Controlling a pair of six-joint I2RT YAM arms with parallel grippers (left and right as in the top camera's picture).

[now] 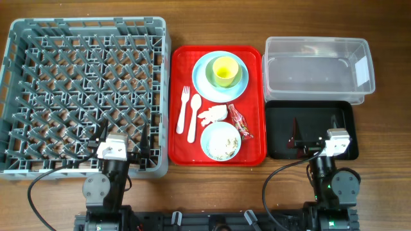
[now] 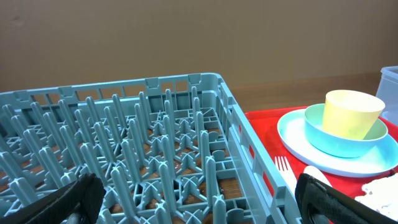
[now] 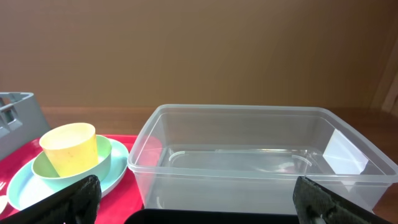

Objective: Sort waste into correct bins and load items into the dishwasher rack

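Left hand (image 1: 123, 136): fingers spread wide, empty, lower left of the overhead view, over the near edge of the large square grey plastic pegged rack (image 1: 87, 23). Right hand (image 1: 314, 131): also spread, empty, lower right, over the shallow black rectangular tray (image 1: 279, 112). The clear rectangular plastic tub (image 1: 318, 42) sits just behind that, upper right.

Everything to move is on the red serving tray (image 1: 174, 96), frame centre, between rack and bins on the wooden table (image 1: 385, 160).

Handling, my read:
- small red printed wrapper (image 1: 241, 122), right side of the tray: thin, slick, near weightless, lies flat. Pinch one end, close fully.
- crumpled white napkin (image 1: 212, 115), just left of it: soft, compresses. Take a raised fold.
- white-blue bowl (image 1: 220, 141), lower tray, pale crumbly scraps (image 1: 226, 146) inside: stiff, smooth. Rim grip, one finger in, one out; keep level until over a bin.
- small yellow-green cup (image 1: 225, 69), upper tray, stacked over the pale blue round plate (image 1: 200, 82). The wrist views show a shallow greenish dish (image 2: 320, 134) between them. Cup is light and stiff: rim grip, lift first.
- plate: flat, slippery, low edge. Rim pinch only; likely to slide.
- white plastic fork (image 1: 185, 102) and white plastic spoon (image 1: 193, 119), left side, side by side: thin, light, flat. Pinch across the handle; may drag the neighbour.
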